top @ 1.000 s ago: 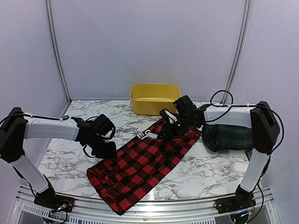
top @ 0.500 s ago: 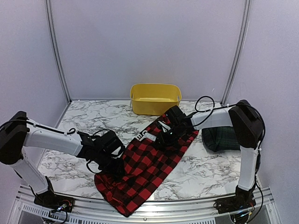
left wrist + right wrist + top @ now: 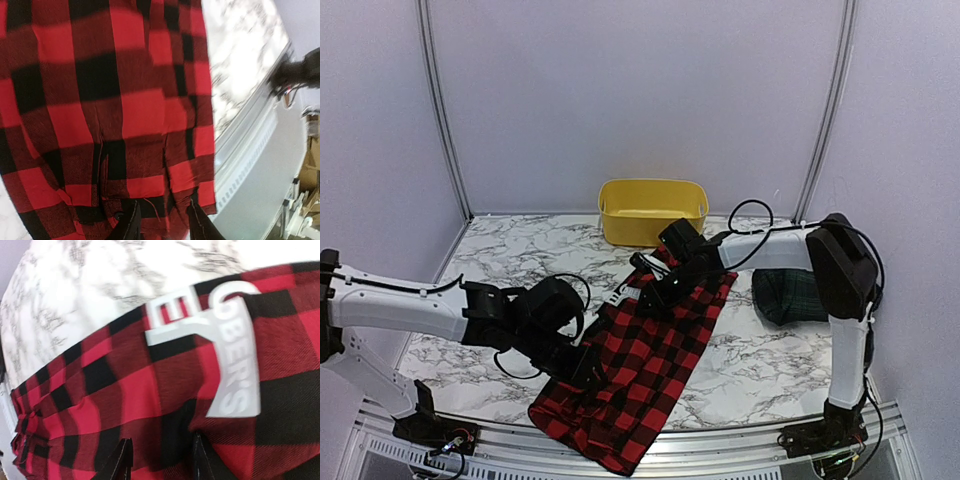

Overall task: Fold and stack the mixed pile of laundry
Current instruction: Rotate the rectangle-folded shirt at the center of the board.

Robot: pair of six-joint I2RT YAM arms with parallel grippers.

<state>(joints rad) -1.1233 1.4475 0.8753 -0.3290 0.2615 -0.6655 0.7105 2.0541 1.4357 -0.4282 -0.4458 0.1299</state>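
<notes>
A red-and-black checked garment [image 3: 655, 375] lies stretched across the marble table, from near the yellow tub down to the front rail. My left gripper [image 3: 588, 368] is at the garment's left edge near the front; in the left wrist view its gripper [image 3: 164, 222] is open above bunched checked cloth [image 3: 125, 110]. My right gripper [image 3: 650, 292] is at the far end of the garment. In the right wrist view this gripper [image 3: 161, 460] is partly open at the cloth just below the white label [image 3: 227, 365]. A dark green tartan garment [image 3: 792, 296] lies folded at the right.
The yellow plastic tub [image 3: 653, 212] stands at the back centre against the wall. The metal front rail [image 3: 240, 165] runs close under the garment's lower end. Bare marble [image 3: 500, 260] shows on the left and marble [image 3: 760, 365] to the right of the garment.
My left gripper has moved right and toward the front, carrying the garment's left edge. My right gripper has pulled the labelled end leftward. The garment now lies narrower and steeper.
</notes>
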